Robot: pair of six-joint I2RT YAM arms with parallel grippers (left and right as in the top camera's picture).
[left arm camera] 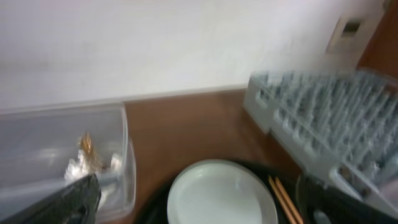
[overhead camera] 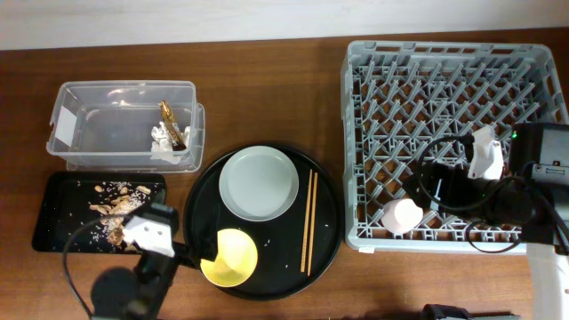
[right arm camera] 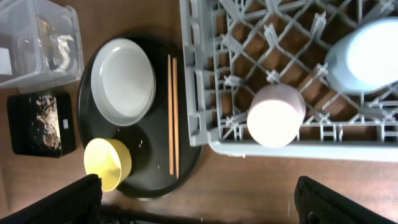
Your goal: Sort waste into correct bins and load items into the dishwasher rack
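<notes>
left arm [overhead camera: 147, 233] raised at counter's [overhead camera: 267, 98] front-left corner, left pincer [left arm camera: 199, 185] released beside bowl [overhead camera: 231, 256] on round tray [overhead camera: 324, 222], right arm [overhead camera: 484, 153] over rack [overhead camera: 444, 67] at right edge, right pincer [right arm camera: 199, 183] released, tub [overhead camera: 116, 102] label [overhead camera: 60, 132] unreadable

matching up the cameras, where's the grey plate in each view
Overhead: the plate sits just left of centre, on the round tray.
Left wrist: the plate is at bottom centre, cut off by the lower edge.
Right wrist: the plate is at upper left.
Shared landmark: the chopsticks lie just right of it in every view.
</notes>
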